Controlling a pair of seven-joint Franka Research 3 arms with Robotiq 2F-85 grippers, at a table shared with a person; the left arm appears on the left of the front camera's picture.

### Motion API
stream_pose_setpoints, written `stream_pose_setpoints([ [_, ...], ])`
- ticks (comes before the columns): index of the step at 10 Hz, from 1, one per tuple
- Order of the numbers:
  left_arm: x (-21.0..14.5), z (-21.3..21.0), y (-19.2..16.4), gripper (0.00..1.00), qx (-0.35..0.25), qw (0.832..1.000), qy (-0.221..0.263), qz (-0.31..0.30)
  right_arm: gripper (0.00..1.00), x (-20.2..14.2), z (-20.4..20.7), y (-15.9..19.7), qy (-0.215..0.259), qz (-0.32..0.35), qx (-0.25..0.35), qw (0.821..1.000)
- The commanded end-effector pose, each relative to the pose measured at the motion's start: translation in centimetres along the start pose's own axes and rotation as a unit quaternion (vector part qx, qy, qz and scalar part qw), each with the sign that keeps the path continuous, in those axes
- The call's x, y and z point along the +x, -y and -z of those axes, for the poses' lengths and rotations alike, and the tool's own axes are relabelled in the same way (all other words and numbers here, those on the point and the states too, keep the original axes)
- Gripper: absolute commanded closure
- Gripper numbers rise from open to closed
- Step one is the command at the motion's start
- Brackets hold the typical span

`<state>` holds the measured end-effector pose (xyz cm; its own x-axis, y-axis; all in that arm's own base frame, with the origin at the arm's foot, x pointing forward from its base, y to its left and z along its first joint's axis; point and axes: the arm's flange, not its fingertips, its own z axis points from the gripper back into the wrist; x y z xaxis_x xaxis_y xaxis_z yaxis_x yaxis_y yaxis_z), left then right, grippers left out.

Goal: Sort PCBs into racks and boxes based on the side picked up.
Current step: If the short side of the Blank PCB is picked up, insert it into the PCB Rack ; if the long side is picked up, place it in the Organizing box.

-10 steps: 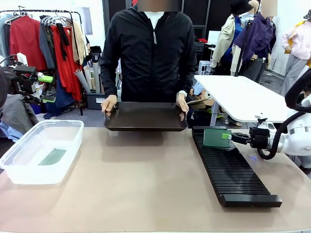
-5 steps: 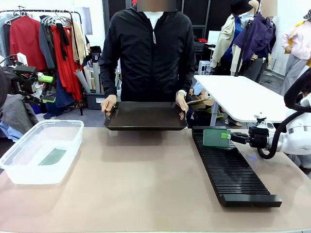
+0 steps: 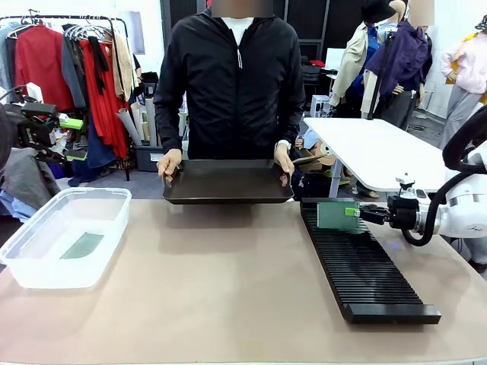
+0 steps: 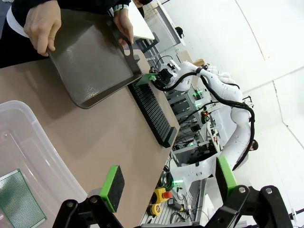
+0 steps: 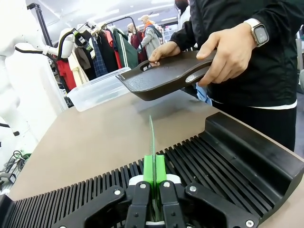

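Tub [image 3: 65,237] left; rack [image 3: 365,266] right

Counter [image 3: 228,281]: smooth matt tan surface. Box [image 3: 34,262]: clear, translucent plastic with a slight gloss. Rack [image 3: 365,270]: black matt plastic, finely ribbed with slots. Tray [image 3: 228,182]: dark, smooth, faint sheen, slightly mottled in the left wrist view. PCB [image 3: 335,215]: flat green board; the one in the box [image 4: 19,204] shows a fine dotted grid. Person's jacket [image 3: 240,84]: black, soft matt cloth.
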<state>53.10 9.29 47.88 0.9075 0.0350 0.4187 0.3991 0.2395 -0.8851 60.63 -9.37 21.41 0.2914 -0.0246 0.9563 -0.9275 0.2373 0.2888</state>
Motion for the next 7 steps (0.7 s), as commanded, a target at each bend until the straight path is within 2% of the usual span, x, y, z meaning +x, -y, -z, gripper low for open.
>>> stream_pose_setpoints([
  [1, 0.0, -0.1, 0.2, 0.0, -0.002, 1.0, 0.004, 0.005, 1.0, -0.2, 1.0, 1.0, -0.013, -0.035, -0.017, 0.999],
  [7, 0.0, -0.1, 0.2, 0.0, -0.002, 1.0, 0.004, 0.005, 1.0, 0.0, 1.6, 3.0, -0.029, -0.047, -0.01, 0.998],
])
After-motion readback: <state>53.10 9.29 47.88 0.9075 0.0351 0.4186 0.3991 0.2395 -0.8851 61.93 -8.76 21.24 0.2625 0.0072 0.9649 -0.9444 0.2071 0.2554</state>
